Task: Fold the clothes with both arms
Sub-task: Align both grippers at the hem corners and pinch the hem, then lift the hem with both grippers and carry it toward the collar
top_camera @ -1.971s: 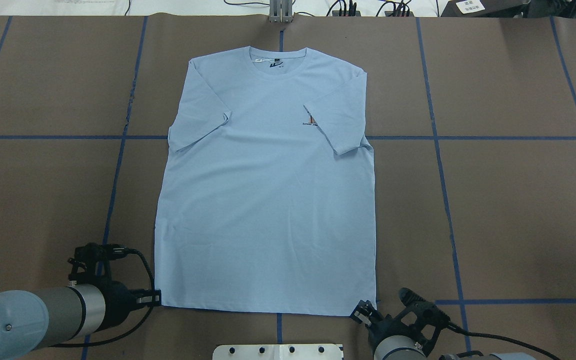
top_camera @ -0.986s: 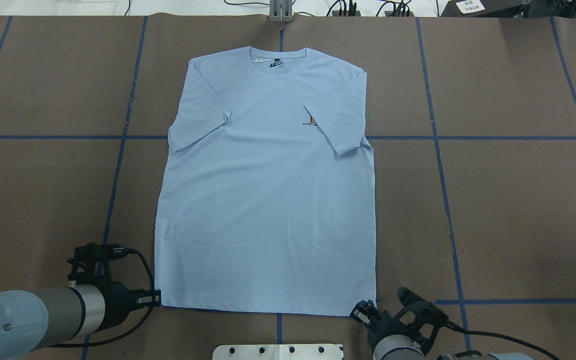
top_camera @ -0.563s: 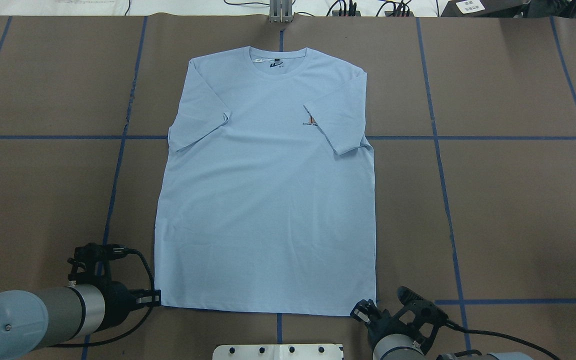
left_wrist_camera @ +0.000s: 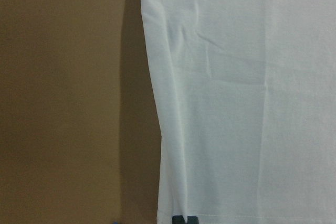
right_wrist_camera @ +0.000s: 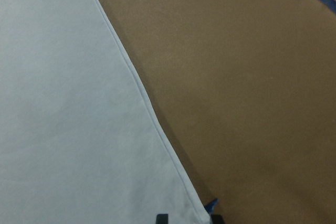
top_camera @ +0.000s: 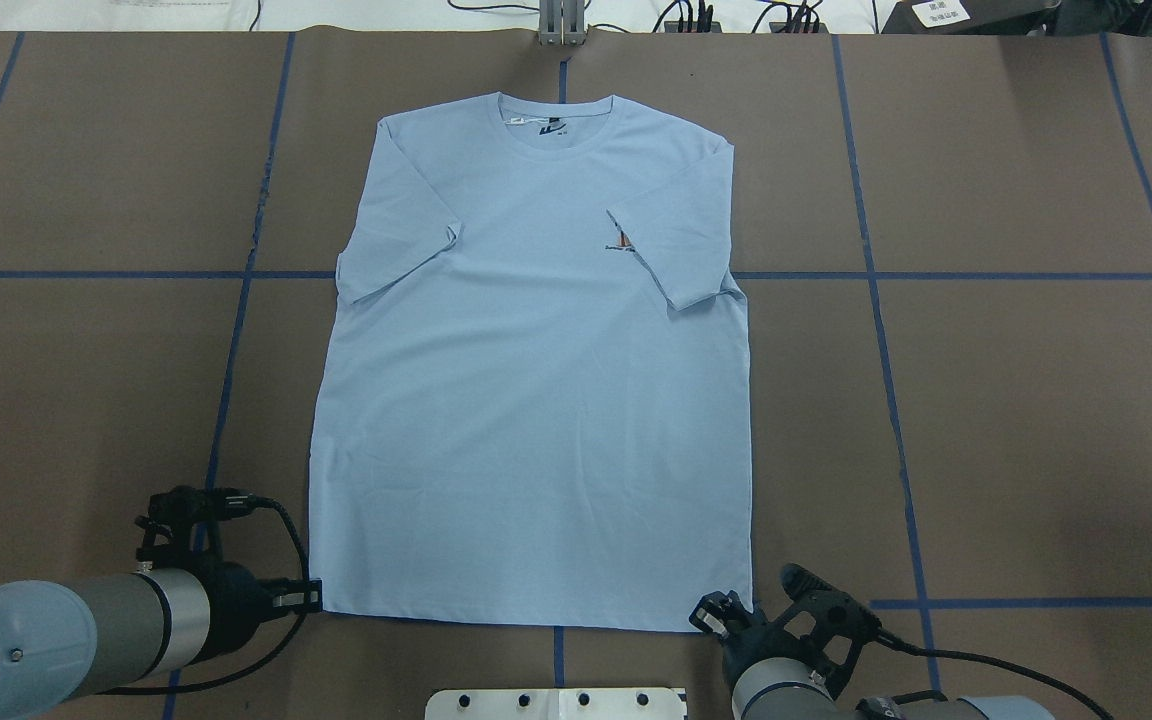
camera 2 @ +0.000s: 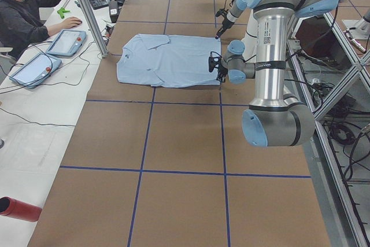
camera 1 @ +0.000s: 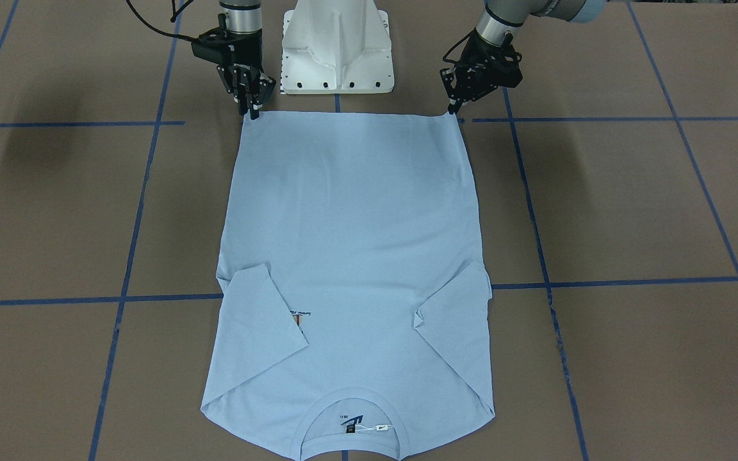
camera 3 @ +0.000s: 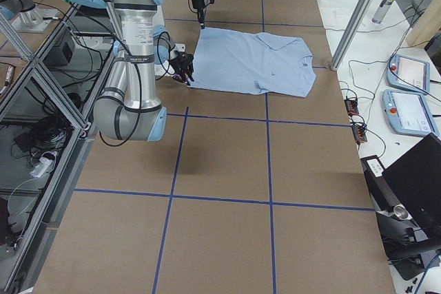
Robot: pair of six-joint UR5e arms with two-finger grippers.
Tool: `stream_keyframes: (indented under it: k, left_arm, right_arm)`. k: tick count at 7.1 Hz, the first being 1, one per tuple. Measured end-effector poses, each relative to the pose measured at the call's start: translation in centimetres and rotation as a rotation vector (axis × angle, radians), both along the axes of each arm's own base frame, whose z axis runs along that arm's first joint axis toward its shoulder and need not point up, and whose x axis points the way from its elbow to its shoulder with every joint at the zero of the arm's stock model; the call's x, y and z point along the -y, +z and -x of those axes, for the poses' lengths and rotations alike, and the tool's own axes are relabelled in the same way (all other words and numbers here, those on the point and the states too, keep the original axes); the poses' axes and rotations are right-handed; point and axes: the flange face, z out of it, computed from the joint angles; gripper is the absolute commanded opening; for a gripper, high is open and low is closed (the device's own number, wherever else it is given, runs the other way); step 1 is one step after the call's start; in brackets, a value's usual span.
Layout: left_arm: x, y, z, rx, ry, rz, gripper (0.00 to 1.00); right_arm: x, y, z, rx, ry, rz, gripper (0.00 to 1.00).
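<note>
Front-facing view: one pale blue short-sleeved T-shirt is lying flat on the brown paper-covered counter, with both sleeves folded inward and the hem facing the robot. Two black tools are sitting at its hem corners, the left tool and the right tool.

Right wrist view: the right tool's fingertips are standing apart at the corner.

Left wrist view: the left tool is gripping the hem corner.

robot lab: taped table, teach pendants

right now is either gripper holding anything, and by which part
Yes: left gripper holds the T-shirt by a hem corner; right gripper sits open at the other hem corner, holding nothing.
</note>
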Motion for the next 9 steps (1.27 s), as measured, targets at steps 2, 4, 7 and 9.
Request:
stream_keyframes:
  k: [2,4,7,9]
  left_arm:
    - [0.00,-0.01,-0.02,0.000,0.000,0.000,0.00]
    - [0.00,0.02,-0.04,0.000,0.000,0.000,0.00]
    - [0.01,0.07,-0.06,0.001,0.000,0.000,0.00]
    - [0.01,0.07,-0.06,0.001,0.000,0.000,0.00]
  right_arm:
    - [0.06,0.09,0.05,-0.007,-0.009,-0.004,0.42]
    - [0.05,0.14,0.06,-0.011,-0.014,-0.004,0.52]
    - [-0.14,0.19,0.07,-0.017,-0.020,-0.003,0.54]
    - [-0.35,0.13,0.13,-0.017,-0.024,-0.003,0.51]
